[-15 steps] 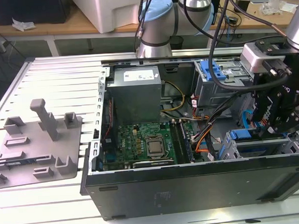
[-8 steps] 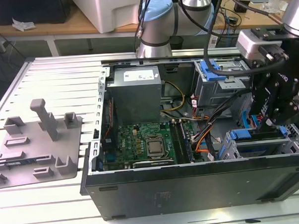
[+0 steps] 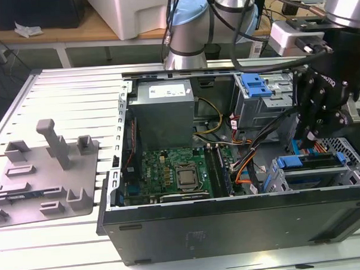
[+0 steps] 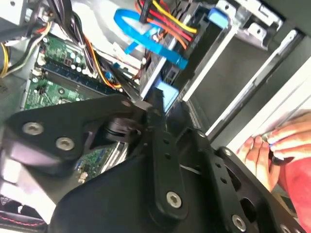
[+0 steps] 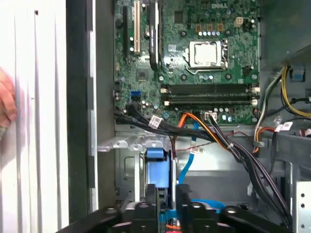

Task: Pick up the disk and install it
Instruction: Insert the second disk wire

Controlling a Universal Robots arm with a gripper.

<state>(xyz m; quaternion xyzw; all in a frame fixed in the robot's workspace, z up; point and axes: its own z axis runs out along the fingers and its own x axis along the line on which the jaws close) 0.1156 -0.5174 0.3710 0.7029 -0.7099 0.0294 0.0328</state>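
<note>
Over at the exterior view's right end of the open computer case, the black claw hangs right above the drive cage. The disk sits down in that bay, blue carrier edges showing, mostly in plain view below the claw. In the first wrist view the fingers sit close on either side of a blue tab, but honestly can't tell if they're pinching it. A hand rests on the worktop edge.
</note>
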